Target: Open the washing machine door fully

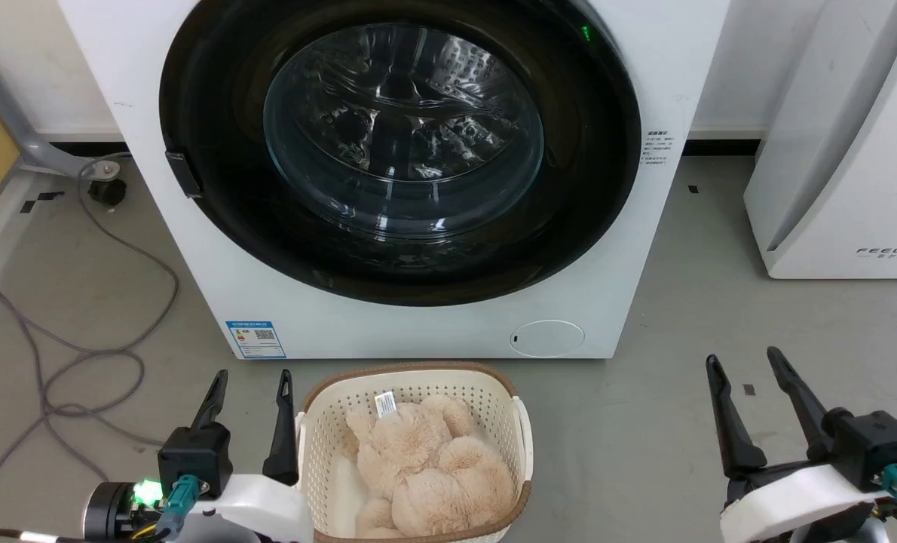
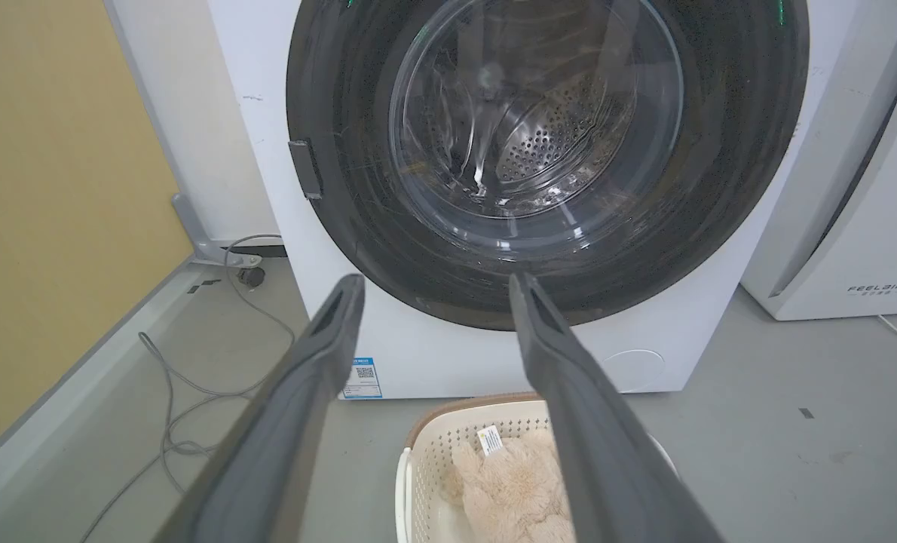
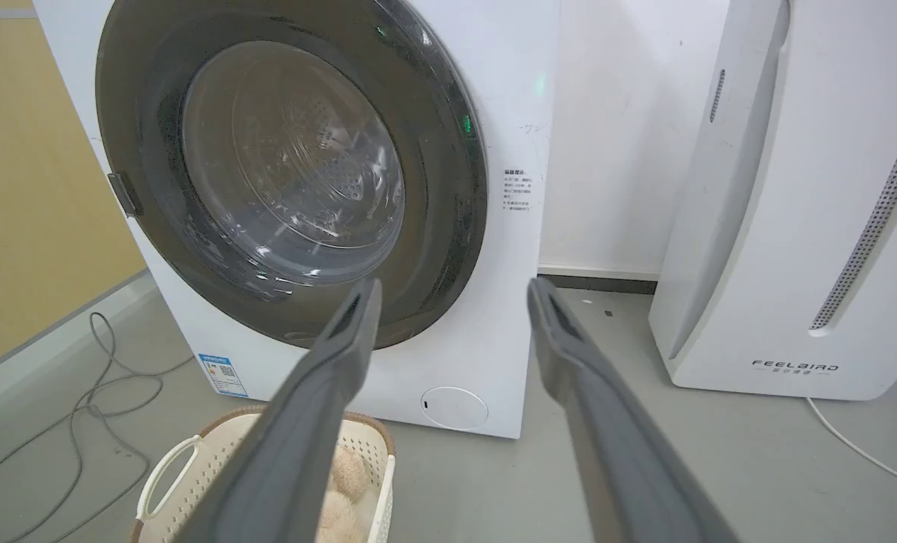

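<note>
Door: the washing machine door (image 1: 399,143) is sitting shut, flush against the front of the washing machine (image 1: 418,332) and facing the robot across the floor.
Pull point: a small dark tab (image 1: 183,175) is sticking out at the door's left edge, about halfway up. I'm taking it for the handle, with the hinge on the right, though no hinge is showing.
Left gripper: the left gripper (image 1: 254,375) is hanging low, fingers spread and holding nothing. The tab is lying ahead of it, higher up and slightly to its left.
Right gripper: the right gripper (image 1: 743,356) is hovering low on the other side, fingers parted and empty, with the door's whole width lying between it and the tab.
Nearer arm: the left one is looking better placed for the reach.
In the way: a basket (image 1: 411,371) carrying a plush toy (image 1: 426,467) is standing just beside the left gripper, between robot and machine.
</note>
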